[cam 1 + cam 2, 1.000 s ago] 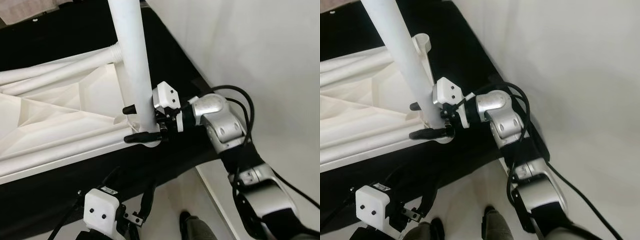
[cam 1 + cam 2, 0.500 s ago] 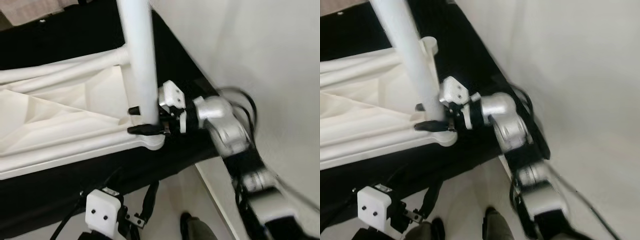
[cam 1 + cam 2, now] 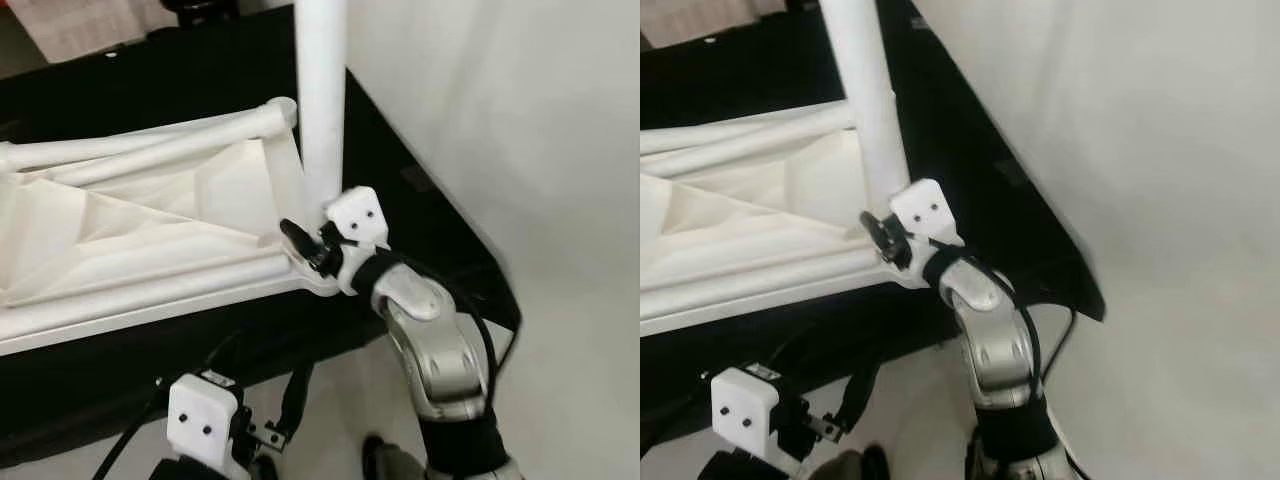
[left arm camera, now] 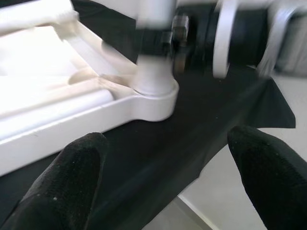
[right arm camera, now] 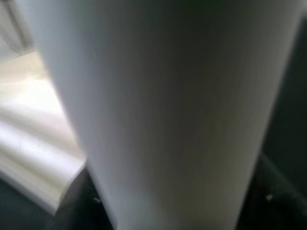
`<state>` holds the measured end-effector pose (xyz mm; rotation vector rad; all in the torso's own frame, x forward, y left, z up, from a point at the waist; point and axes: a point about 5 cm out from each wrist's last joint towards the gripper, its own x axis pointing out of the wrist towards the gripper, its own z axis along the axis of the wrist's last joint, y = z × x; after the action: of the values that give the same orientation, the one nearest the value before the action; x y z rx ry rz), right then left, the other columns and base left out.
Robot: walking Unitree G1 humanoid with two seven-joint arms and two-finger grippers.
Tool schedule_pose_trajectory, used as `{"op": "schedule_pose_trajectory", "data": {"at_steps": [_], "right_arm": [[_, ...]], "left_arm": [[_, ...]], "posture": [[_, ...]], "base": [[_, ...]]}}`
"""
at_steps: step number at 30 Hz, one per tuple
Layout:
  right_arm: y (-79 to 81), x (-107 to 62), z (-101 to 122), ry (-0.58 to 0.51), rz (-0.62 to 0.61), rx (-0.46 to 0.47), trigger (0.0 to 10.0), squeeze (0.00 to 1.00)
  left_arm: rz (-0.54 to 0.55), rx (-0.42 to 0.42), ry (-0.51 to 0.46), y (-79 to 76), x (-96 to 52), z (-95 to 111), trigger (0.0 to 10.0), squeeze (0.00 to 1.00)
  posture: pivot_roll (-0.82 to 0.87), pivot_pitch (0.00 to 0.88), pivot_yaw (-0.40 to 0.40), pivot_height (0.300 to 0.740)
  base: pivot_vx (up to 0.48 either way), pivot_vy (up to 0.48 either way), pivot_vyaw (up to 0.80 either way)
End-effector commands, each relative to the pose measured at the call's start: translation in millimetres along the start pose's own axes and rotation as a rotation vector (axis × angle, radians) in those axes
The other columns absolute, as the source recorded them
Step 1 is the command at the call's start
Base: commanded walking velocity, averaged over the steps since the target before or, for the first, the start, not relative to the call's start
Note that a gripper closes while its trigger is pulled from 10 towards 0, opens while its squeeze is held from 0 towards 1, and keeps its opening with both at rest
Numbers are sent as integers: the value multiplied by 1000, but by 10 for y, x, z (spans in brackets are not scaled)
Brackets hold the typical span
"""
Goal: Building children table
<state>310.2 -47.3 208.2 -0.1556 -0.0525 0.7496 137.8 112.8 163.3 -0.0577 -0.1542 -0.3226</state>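
Note:
The white plastic children's table (image 3: 150, 230) lies upside down on a black cloth (image 3: 420, 200), ribbed underside up. A white table leg (image 3: 322, 110) stands upright in its near right corner socket (image 4: 153, 98). My right gripper (image 3: 305, 245) is shut on the base of this leg, just above the socket; in the right wrist view the leg (image 5: 158, 110) is pressed close against the camera. My left gripper (image 4: 168, 163) hangs low in front of the table's near edge, open and holding nothing, its fingertips (image 4: 79, 172) wide apart.
Another white tube (image 3: 150, 145) lies along the far side of the upturned table. The black cloth ends at a corner (image 3: 505, 300) on the right, with pale floor beyond. My feet (image 3: 375, 455) stand just below the cloth's near edge.
My right arm has swung from the right side of the leg round to its near side, turning the gripper about the leg. The left gripper has stayed low.

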Motion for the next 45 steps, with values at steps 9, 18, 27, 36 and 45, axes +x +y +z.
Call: {"op": "schedule_pose_trajectory", "data": {"at_steps": [9,18,27,36,45], "right_arm": [[34,38,463,-165,789,-185,10000,0],[-61,228,566,-134,990,-187,10000,0],[-199,179,445,-111,951,-172,0,0],[-356,16,199,-56,548,-93,0,0],[71,-120,-285,134,-131,8,0,0]], "left_arm": [[-5,-9,30,-3,-28,-44,10000,0],[-3,-7,35,-13,-53,-27,10000,0],[-3,-11,35,-33,-54,-22,10000,0],[-3,-13,34,-33,-56,-26,10000,0],[-15,-10,37,9,-31,-52,10000,0]], "posture": [[14,306,43,740],[28,316,45,740],[20,324,40,740],[7,327,32,740],[-9,309,39,740]], "base": [[0,0,0],[0,0,0],[0,0,0],[0,0,0],[0,0,0]]}}
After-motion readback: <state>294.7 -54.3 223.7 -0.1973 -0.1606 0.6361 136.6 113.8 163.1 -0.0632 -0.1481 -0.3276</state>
